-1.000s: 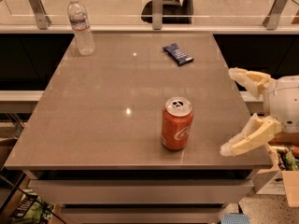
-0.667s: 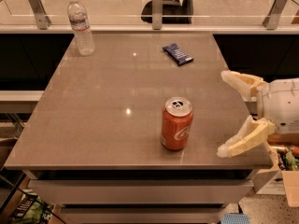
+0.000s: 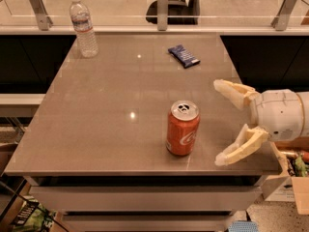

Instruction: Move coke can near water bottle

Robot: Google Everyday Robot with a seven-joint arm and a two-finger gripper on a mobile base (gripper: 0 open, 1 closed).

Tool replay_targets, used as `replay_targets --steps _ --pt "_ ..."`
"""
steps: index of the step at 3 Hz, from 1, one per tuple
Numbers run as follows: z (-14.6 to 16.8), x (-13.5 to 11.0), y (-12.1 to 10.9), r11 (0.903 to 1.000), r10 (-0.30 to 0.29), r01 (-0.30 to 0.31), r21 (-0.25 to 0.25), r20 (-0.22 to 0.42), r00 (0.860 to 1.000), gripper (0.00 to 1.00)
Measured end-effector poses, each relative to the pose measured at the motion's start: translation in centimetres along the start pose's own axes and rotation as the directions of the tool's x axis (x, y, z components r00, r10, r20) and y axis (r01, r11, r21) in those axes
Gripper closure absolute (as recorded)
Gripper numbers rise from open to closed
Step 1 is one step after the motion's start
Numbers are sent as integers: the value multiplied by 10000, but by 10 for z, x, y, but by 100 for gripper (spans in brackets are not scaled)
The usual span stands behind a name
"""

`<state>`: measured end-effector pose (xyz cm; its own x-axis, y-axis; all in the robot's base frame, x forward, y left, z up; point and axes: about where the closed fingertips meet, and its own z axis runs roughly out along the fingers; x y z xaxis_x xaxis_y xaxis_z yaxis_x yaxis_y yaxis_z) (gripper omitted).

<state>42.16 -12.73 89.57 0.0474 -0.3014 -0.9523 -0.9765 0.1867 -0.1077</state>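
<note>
The coke can (image 3: 182,128), red-orange with a silver top, stands upright near the front edge of the grey table (image 3: 111,105), right of centre. The water bottle (image 3: 83,27), clear with a white cap and a blue-and-white label, stands at the table's far left corner. My gripper (image 3: 219,122) comes in from the right, level with the can and a short way to its right. Its two cream fingers are spread wide open and empty, pointing toward the can, not touching it.
A flat dark-blue snack packet (image 3: 184,55) lies on the far right part of the table. A glass railing with metal posts (image 3: 163,6) runs behind the table. A cardboard box (image 3: 294,178) sits on the floor at the right.
My gripper has moved left, closer to the can, with its fingers still open. The can, bottle and packet have not moved.
</note>
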Motion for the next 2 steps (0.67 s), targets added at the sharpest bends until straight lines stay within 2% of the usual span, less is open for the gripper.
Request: replay_targets --steps 1,2 --pt "19 2 6 9986 33 -12 -535 391 9992 0" --pt "31 0 8 9965 27 23 -841 590 9983 0"
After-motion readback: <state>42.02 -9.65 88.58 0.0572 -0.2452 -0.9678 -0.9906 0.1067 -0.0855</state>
